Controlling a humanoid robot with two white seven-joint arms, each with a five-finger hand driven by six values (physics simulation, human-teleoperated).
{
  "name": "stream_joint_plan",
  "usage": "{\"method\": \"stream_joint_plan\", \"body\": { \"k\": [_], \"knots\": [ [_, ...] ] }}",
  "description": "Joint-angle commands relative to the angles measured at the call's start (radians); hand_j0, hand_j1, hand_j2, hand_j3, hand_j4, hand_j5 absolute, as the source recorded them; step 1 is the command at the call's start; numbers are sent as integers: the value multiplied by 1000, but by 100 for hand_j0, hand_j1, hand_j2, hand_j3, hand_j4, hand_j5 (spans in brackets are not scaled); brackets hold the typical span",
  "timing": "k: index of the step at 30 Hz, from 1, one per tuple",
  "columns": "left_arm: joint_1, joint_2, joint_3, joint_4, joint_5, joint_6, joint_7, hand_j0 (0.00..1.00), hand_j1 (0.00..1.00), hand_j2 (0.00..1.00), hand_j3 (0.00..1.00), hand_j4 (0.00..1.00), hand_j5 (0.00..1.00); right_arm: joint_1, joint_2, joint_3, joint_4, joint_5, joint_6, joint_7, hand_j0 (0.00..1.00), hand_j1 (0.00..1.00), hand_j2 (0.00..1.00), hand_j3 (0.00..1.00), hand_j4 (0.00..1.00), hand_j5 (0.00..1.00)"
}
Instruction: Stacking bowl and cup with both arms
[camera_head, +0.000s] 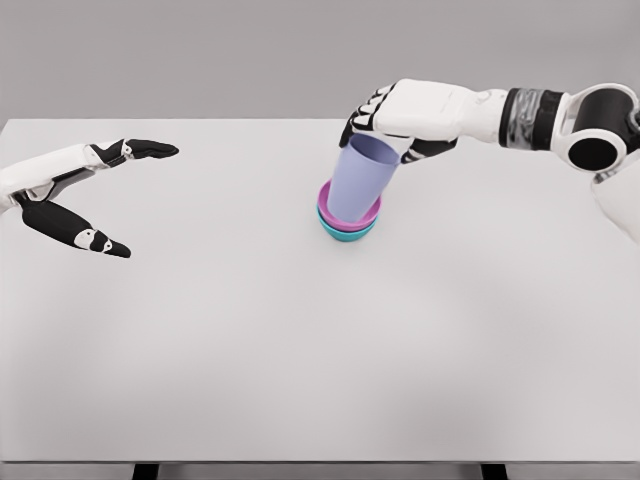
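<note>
A lavender cup (356, 185) leans to the right, its base inside a magenta bowl (325, 206) that is nested in a teal bowl (346, 236) at the table's centre back. My right hand (388, 136) reaches in from the right and is curled over the cup's upper rim, fingers on the far side and thumb on the near right side. My left hand (150, 200) hovers over the table's left side, well apart from the stack, with its fingers spread and holding nothing.
The white table (300, 350) carries only the stack. Its front edge runs along the bottom of the view, and a grey wall stands behind it.
</note>
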Motion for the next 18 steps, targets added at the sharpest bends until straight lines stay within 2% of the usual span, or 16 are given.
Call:
{"method": "stream_joint_plan", "body": {
  "k": [1,13,18],
  "knots": [
    [0,1,1,0,8,2,0,100,100,100,100,100,100,0,4,3,19,-5,3,-1,67,67,67,67,67,67],
    [0,0,1,0,8,2,0,100,100,100,100,100,100,-17,38,16,98,34,3,-1,67,67,67,67,67,67],
    [0,0,1,0,8,2,0,100,100,100,100,100,100,-21,47,16,106,41,3,-1,67,67,67,67,67,67]
  ]
}}
